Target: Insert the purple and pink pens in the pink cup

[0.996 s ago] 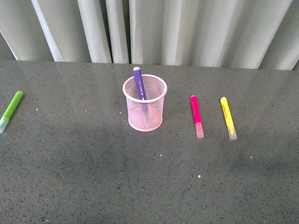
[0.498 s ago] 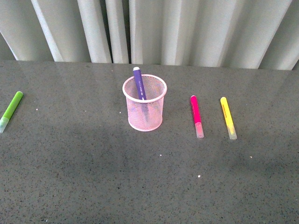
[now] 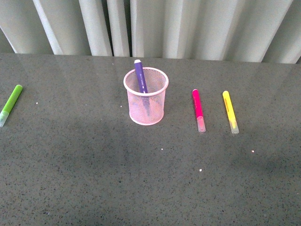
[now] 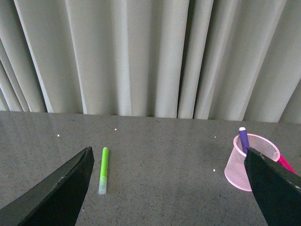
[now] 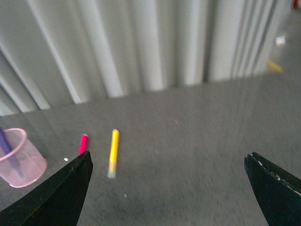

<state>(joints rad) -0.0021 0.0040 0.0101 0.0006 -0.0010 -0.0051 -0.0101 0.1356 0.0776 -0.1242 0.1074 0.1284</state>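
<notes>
Left gripper (image 4: 167, 155) and right gripper (image 5: 168, 159) gape empty; purple pen (image 3: 139, 75) stands in pink cup (image 3: 157, 107), pink pen (image 3: 198, 104) lying nearby.

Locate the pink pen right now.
Front view: the pink pen lies flat on the table, right of the pink cup and left of the yellow marker, touching neither, clear cap toward the camera.
</notes>
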